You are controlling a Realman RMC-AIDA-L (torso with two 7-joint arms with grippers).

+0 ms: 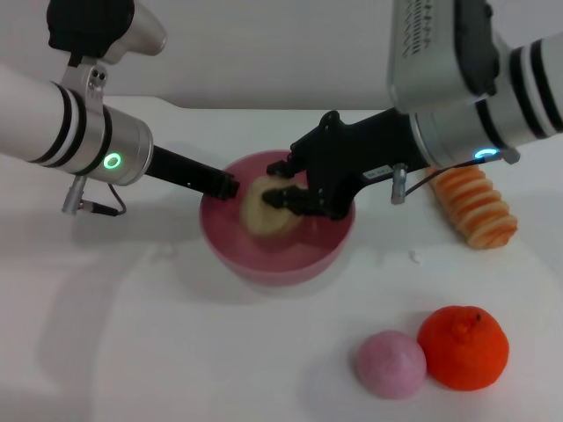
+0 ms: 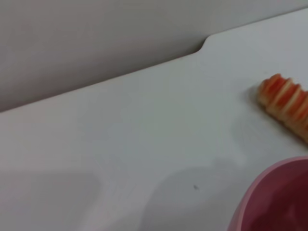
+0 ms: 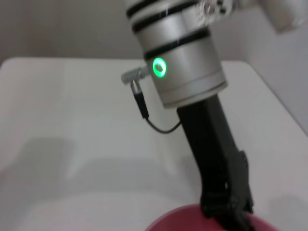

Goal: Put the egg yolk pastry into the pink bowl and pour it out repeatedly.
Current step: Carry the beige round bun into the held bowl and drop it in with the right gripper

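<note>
Two grippers are working: the right gripper (image 1: 283, 195) is releasing the pale beige egg yolk pastry (image 1: 264, 211) inside the glossy pink plastic bowl (image 1: 277, 255), while the left gripper (image 1: 227, 185) is pinching its rim.

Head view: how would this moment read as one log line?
right gripper: releasing egg yolk pastry, inside pink bowl | left gripper: holding bowl rim | table: bread roll, pink ball, orange

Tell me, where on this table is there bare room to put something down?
The near left of the white table, in front of the left claw, is bare, as is the strip between the pink bowl and the pink ball. It is crowded at the bowl, where both claws meet around the egg yolk pastry, right claw included.
</note>
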